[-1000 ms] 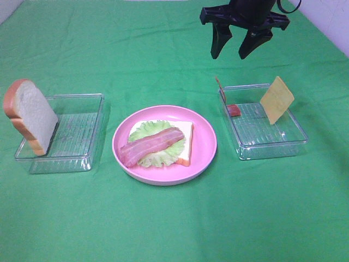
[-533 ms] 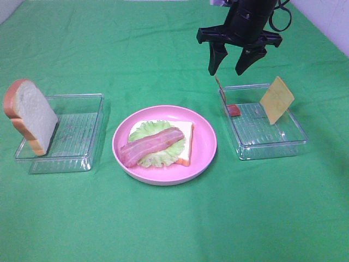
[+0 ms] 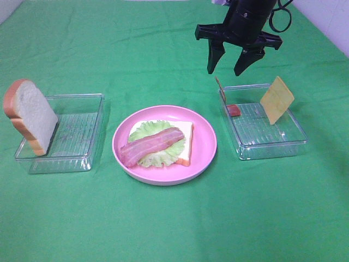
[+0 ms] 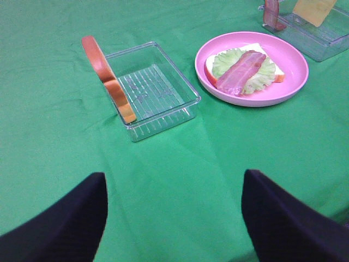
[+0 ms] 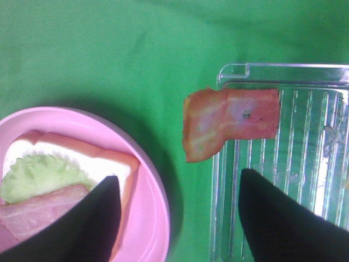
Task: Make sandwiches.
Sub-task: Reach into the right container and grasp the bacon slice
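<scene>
On the pink plate (image 3: 203, 155) lies a bread slice (image 3: 187, 132) topped with lettuce (image 3: 143, 130) and a bacon strip (image 3: 152, 146). A second bread slice (image 3: 30, 112) leans upright at the left end of the left tray (image 3: 82, 136). The cheese slice (image 3: 276, 99) leans in the right tray (image 3: 272, 139), and another bacon strip (image 5: 229, 123) drapes over that tray's left rim. My right gripper (image 3: 225, 71) hangs open and empty above that bacon. My left gripper (image 4: 172, 218) is open over bare cloth, short of the left tray (image 4: 158, 93).
Green cloth covers the whole table. The two clear trays flank the plate (image 4: 294, 71), left and right. In the right wrist view the plate's rim (image 5: 150, 218) lies close beside the right tray (image 5: 283, 71). A white wall edge shows at the far right.
My right gripper has come down and slightly left, toward the right tray's far left corner, still open. The food has not moved.
</scene>
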